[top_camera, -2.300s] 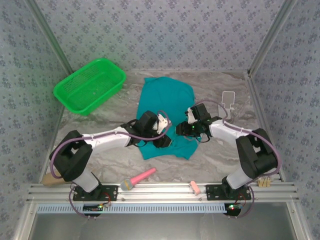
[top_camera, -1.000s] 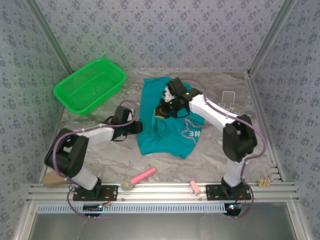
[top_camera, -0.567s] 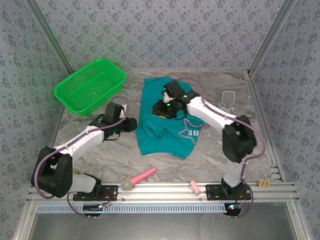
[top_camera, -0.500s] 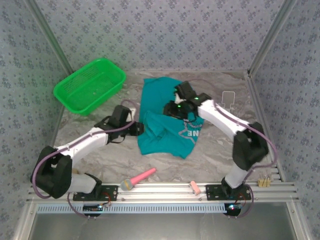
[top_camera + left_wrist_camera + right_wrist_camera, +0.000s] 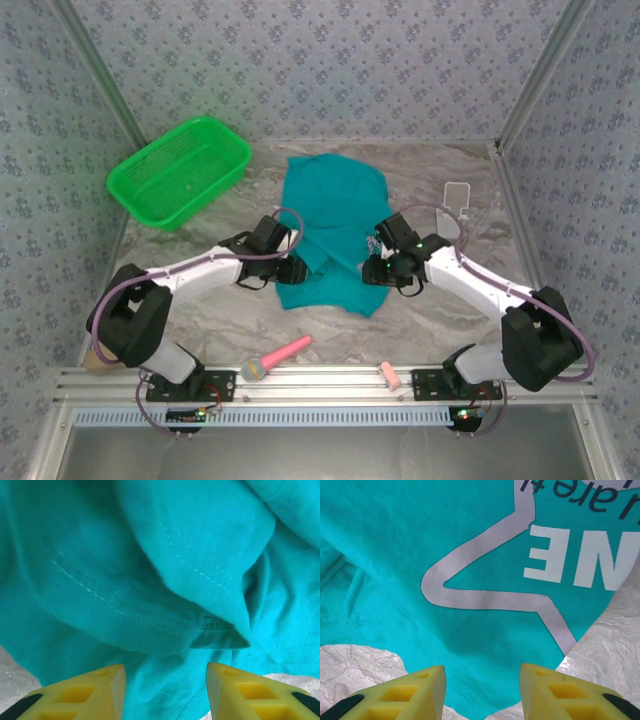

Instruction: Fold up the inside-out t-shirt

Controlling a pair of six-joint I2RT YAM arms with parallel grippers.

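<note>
Both arms have drawn back to the near half of the teal t-shirt [image 5: 335, 205], which lies rumpled on the tabletop [image 5: 230, 322] right of the green basket [image 5: 215, 190], with left hand [image 5: 293, 268] and right hand [image 5: 374, 270] flanking it, each half open and gripping nothing.

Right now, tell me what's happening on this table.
Two robot arms are working on a teal t-shirt lying rumpled on the table. The left end effector sits open at a bunched hem on the shirt's left side; the right end effector is open over the printed part near its right edge. Neither grips cloth; the fold is unfinished.
</note>
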